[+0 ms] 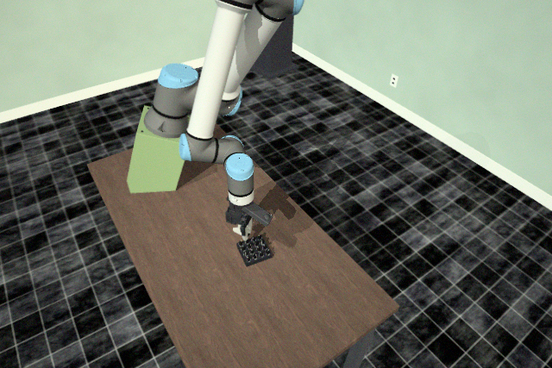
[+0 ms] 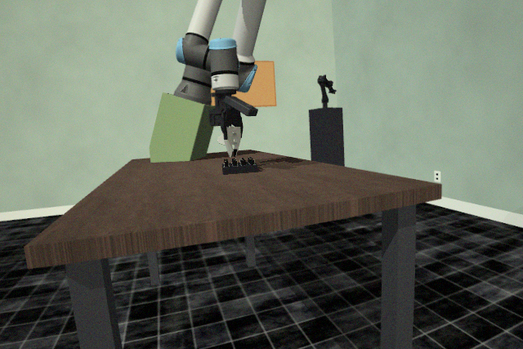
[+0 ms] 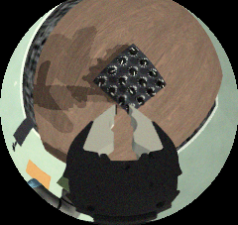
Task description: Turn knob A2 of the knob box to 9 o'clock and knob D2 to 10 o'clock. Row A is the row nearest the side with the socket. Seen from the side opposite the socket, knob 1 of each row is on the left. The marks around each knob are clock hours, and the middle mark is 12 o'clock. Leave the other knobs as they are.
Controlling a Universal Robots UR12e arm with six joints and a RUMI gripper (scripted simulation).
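Observation:
The knob box [image 1: 254, 252] [image 2: 240, 166] [image 3: 130, 78] is a small black square block with a grid of dark knobs, lying flat near the middle of the brown table [image 1: 200, 302] [image 2: 211, 205] [image 3: 174, 42]. My gripper [image 1: 243, 235] [image 2: 233, 154] [image 3: 121, 105] points straight down. Its tips hang just above the box's corner nearest the arm, not touching a knob. The fingers are nearly together with only a narrow gap and nothing between them. The knob pointers and marks are too small to read.
A green block [image 1: 153, 163] [image 2: 177, 129] under the arm's base stands on the table's far end behind the box. A dark pedestal [image 2: 326, 134] stands on the floor beyond the table.

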